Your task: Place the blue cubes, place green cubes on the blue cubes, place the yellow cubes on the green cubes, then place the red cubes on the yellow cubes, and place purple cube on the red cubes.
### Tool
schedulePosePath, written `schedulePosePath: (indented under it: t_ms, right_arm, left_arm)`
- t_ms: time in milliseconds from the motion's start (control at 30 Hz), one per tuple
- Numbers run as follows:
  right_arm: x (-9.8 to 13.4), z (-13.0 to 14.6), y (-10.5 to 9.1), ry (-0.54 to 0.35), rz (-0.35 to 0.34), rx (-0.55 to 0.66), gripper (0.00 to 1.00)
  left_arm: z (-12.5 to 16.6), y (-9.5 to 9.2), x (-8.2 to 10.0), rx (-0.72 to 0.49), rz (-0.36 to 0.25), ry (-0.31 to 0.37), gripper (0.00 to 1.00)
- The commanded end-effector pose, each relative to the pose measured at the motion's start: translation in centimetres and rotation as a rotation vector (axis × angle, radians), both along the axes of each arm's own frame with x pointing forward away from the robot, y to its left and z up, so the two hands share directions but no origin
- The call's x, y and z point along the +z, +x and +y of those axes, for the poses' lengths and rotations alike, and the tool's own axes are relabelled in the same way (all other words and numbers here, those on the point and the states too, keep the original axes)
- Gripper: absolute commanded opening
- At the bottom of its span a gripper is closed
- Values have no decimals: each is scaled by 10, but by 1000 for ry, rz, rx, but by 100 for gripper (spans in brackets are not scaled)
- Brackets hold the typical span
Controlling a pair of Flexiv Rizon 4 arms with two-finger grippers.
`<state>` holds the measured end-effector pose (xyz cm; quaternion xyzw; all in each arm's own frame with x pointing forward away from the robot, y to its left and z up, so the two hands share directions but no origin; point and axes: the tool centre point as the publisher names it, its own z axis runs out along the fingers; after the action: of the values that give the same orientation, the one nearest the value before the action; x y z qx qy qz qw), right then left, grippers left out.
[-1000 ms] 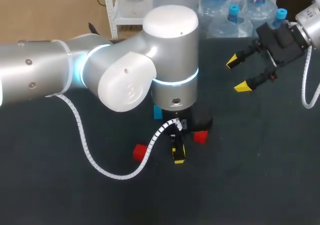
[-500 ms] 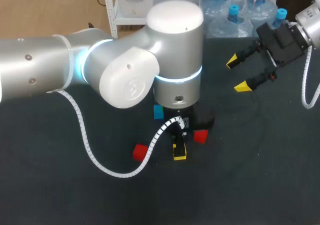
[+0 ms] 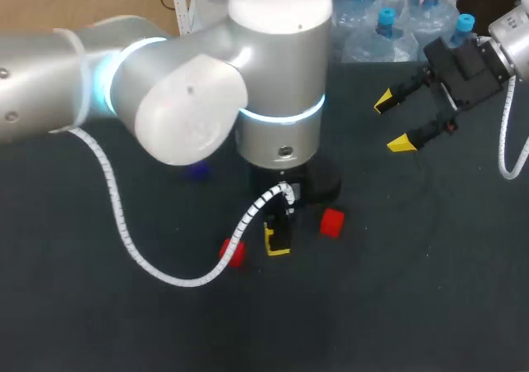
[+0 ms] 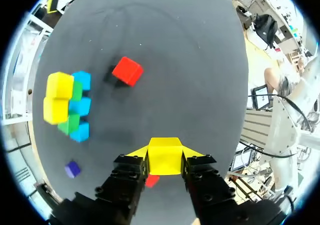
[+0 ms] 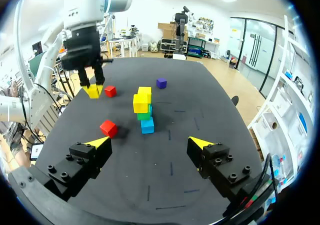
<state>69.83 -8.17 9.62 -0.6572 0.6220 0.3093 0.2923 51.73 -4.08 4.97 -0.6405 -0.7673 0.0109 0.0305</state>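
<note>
My left gripper (image 4: pixel 165 160) is shut on a yellow cube (image 4: pixel 165 156), held a little above the table; the head view shows that gripper (image 3: pixel 277 238) below the big left wrist. Ahead of it and to one side stands the stack: blue cubes (image 4: pixel 80 105) at the base, green cubes (image 4: pixel 69 123) on them, two yellow cubes (image 4: pixel 59 84) on top. One red cube (image 4: pixel 127 71) lies ahead, another red cube (image 3: pixel 234 253) under the gripper. A purple cube (image 4: pixel 72 169) sits apart. The left arm hides the stack in the head view. My right gripper (image 3: pixel 395 122) hangs open and empty at the back right.
The right wrist view shows the stack (image 5: pixel 144 110) mid-table, a red cube (image 5: pixel 108 128) near it, the purple cube (image 5: pixel 161 83) beyond, and my left gripper (image 5: pixel 93 91) with its yellow cube. A coiled white cable (image 3: pixel 124 223) droops from the left arm over the dark table (image 3: pixel 413 289).
My left gripper closed on the yellow cube and rose with it, shifting a little left. The left arm swung, uncovering the purple cube. The right arm stayed still.
</note>
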Motion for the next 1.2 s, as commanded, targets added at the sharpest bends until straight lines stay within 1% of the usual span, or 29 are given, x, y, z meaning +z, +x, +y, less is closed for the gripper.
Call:
schedulePosePath:
  t_ms: [33,100,233,400,600,733,867,900,1100,1200]
  right_arm:
    - [0,0,0,1,-1,0,100]
    - [0,0,0,1,-1,0,100]
    - [0,0,0,1,-1,0,100]
    - [0,0,0,1,-1,0,100]
    - [0,0,0,1,-1,0,100]
    - [0,0,0,1,-1,0,100]
    - [0,0,0,1,-1,0,100]
    - [0,0,0,1,-1,0,100]
    - [0,0,0,1,-1,0,100]
    - [0,0,0,1,-1,0,100]
  left_arm:
    - [21,-8,15,10,-35,3,0]
    - [26,-1,18,10,-36,7,0]
    - [34,18,24,5,-42,14,0]
    - [37,44,31,-11,-55,2,0]
    - [38,71,30,-33,-28,-55,0]
    - [35,82,30,-37,-30,-78,0]
    - [32,91,29,-40,-29,-86,0]
    - [31,93,29,-39,-26,-85,0]
    - [14,106,30,-25,-10,-9,0]
    - [9,116,27,-32,-10,-11,0]
